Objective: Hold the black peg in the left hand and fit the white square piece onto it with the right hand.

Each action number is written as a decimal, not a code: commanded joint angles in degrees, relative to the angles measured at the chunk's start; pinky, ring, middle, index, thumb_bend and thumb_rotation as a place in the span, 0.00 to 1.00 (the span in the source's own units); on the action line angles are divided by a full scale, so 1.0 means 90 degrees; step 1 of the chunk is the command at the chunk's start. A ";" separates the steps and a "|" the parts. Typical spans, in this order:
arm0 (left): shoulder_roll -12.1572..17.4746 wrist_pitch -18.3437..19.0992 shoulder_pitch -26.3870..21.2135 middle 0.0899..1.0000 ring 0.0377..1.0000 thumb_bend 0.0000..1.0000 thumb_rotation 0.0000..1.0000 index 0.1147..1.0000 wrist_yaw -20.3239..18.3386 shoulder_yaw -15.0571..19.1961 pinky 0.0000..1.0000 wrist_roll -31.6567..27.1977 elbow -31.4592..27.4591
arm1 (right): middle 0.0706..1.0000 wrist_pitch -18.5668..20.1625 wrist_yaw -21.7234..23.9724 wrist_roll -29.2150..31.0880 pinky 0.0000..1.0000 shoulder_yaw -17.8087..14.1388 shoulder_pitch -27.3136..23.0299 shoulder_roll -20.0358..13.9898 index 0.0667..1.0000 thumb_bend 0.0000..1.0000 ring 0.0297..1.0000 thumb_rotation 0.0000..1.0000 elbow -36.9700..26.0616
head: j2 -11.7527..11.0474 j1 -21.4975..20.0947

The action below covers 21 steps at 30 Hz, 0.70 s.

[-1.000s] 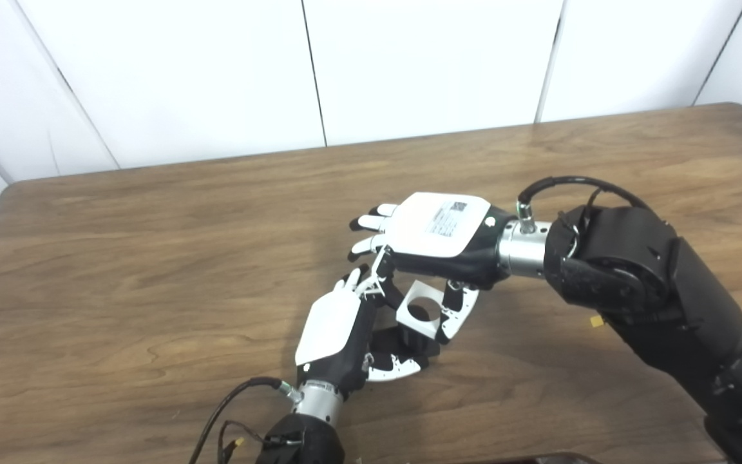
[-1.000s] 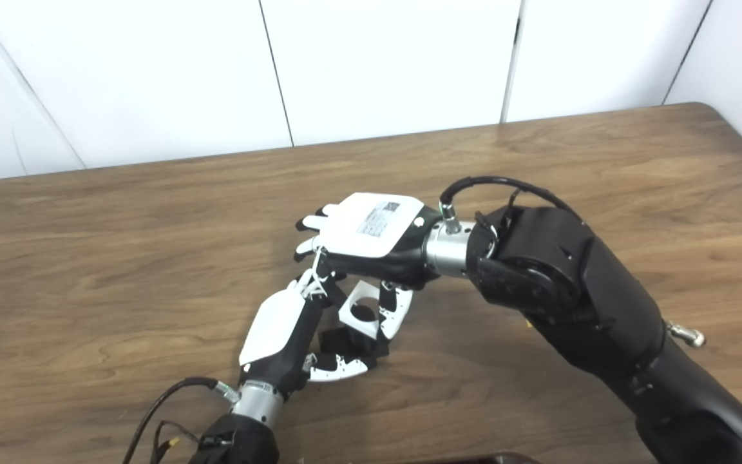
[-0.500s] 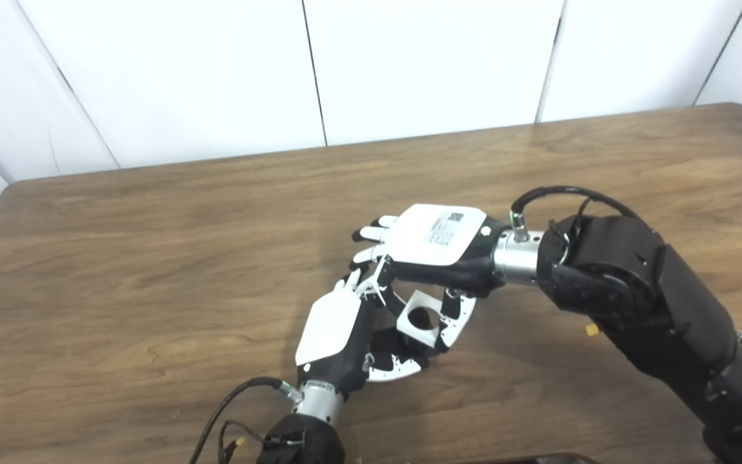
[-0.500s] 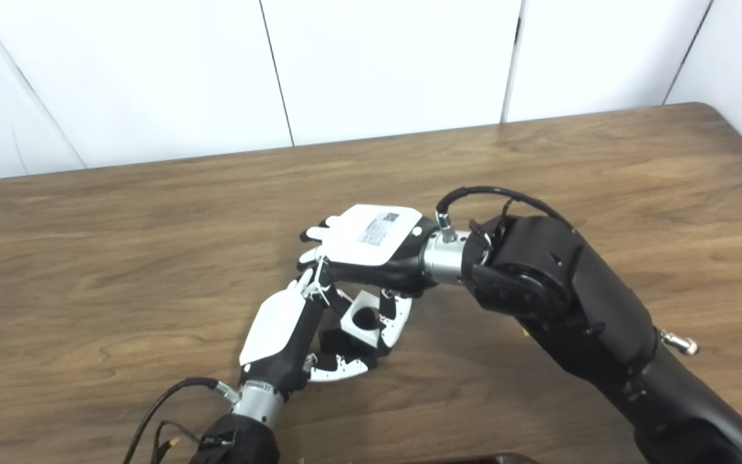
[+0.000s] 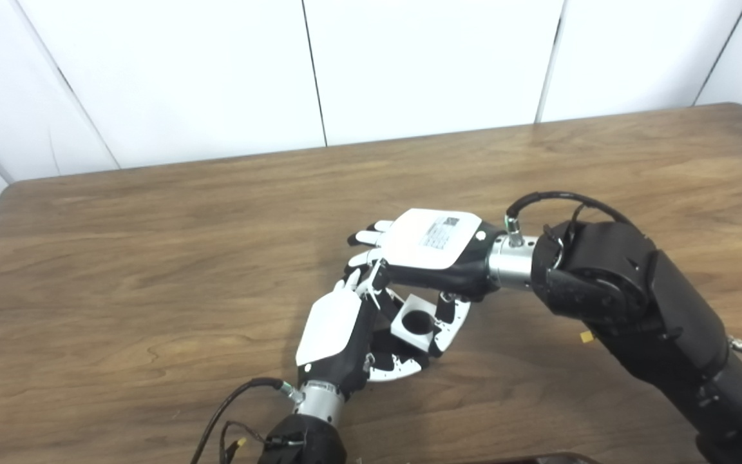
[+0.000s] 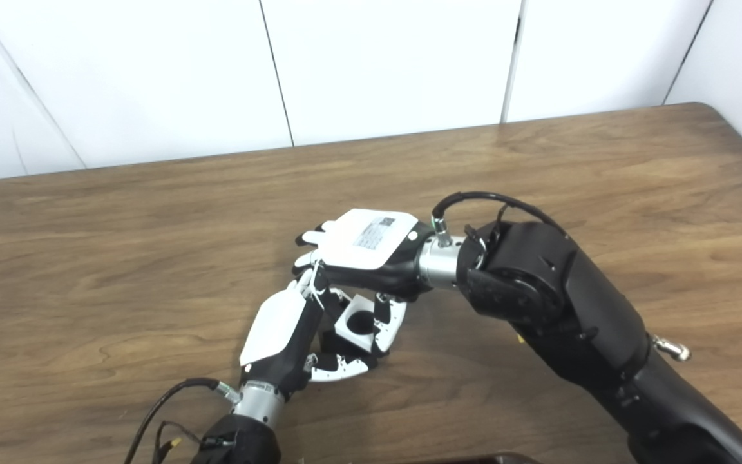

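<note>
White wall panels back a wooden table [image 5: 152,258] where the right hand [image 5: 432,248] pinches the white square piece [image 5: 415,321] directly over the left hand [image 5: 339,335], whose fingers curl around the black peg [image 5: 389,340], largely hidden, apparently beneath the piece's hole.

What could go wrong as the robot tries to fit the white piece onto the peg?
1. The white square piece sits tilted in the right hand; its hole may miss or jam.
2. The black peg is mostly hidden inside the left hand, so alignment is hard to judge.
3. The crowded fingers of both hands may collide.
</note>
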 commanded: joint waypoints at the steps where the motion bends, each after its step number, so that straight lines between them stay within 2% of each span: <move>1: 0.0067 0.0155 0.0111 0.89 1.00 0.52 0.06 0.42 -0.0193 -0.0034 1.00 0.0096 0.0122 | 0.90 -0.0129 -0.0222 -0.0025 1.00 -0.0064 -0.0219 0.0033 0.45 0.52 1.00 0.15 0.0008 | 0.0008 -0.0011; 21: 0.0067 0.0097 0.0150 0.89 1.00 0.52 0.06 0.42 -0.0173 -0.0075 1.00 0.0099 0.0073 | 0.90 -0.0218 -0.0404 -0.0149 0.99 -0.0089 -0.0287 0.0011 0.45 0.52 1.00 0.15 0.0338 | 0.0015 0.0021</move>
